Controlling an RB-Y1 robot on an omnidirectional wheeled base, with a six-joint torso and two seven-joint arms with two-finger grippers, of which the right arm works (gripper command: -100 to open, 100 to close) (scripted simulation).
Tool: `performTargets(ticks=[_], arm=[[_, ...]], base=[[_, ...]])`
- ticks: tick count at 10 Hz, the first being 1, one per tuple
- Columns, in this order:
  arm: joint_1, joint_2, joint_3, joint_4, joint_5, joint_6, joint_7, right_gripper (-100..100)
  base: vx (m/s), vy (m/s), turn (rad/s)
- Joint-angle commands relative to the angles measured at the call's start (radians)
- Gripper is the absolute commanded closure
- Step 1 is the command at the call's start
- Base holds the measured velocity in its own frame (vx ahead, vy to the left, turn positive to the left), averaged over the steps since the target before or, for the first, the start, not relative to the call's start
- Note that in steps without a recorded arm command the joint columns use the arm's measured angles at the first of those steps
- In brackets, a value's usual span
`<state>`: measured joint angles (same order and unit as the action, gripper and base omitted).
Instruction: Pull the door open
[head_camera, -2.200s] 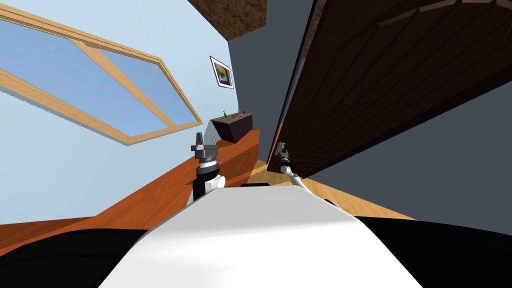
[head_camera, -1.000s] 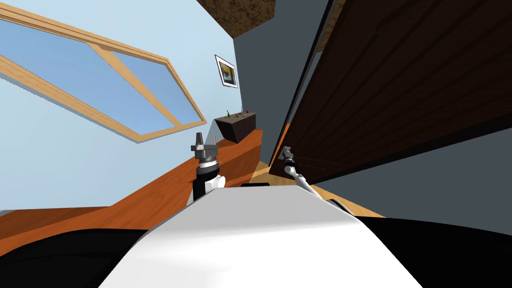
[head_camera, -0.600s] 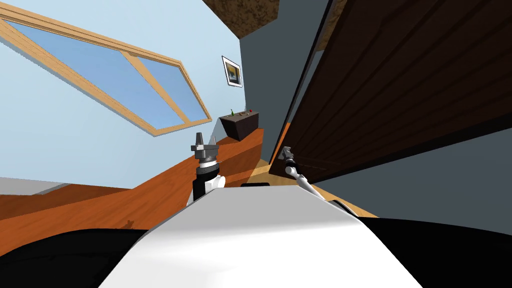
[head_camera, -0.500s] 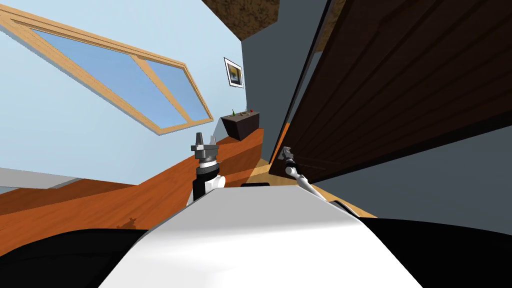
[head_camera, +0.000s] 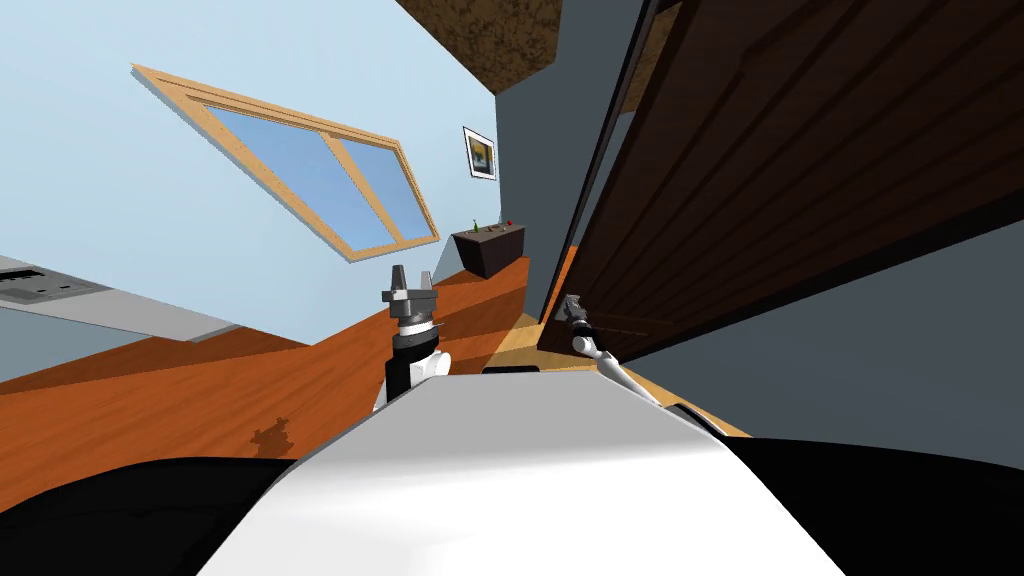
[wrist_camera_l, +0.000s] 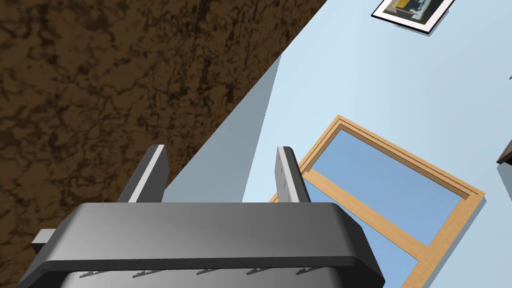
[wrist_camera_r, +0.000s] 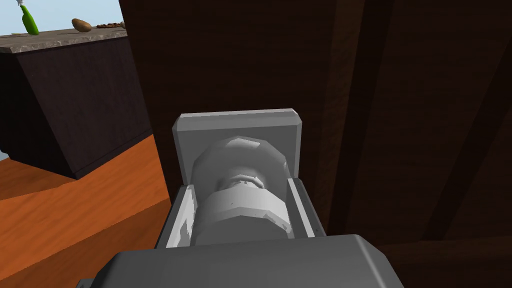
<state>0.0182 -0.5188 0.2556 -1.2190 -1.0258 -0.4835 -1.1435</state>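
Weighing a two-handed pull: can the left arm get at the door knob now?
Probably not: the right arm has its jaws shut on the knob, and the left arm points up, jaws open, away from the door.

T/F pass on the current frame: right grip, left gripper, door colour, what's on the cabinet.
1. The right gripper is shut on the door knob. True.
2. The left gripper is clamped on an object. False: its fingers stand open with nothing between them.
3. The door is white. False: it is dark brown, with panels.
4. A green bottle stands on top of the dark cabinet. True.
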Motion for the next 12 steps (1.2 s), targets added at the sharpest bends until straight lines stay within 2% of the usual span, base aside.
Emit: performTargets(ticks=[1,10,11,12], arm=[[0.006,-0.014,0.014,-0.009,0.005,-0.006,-0.017,100],[0.042,-0.1,0.1,-0.061,0.035,-0.041,-0.119,100],[0.039,-0.094,0.094,-0.056,0.033,-0.037,-0.11,100],[0.048,-0.112,0.114,-0.065,0.037,-0.048,-0.128,100]], base=[[-0.14,-0.025,0.098],[-0.203,-0.067,0.112],[-0.099,-0.013,0.025],[-0.139,-0.036,0.097]])
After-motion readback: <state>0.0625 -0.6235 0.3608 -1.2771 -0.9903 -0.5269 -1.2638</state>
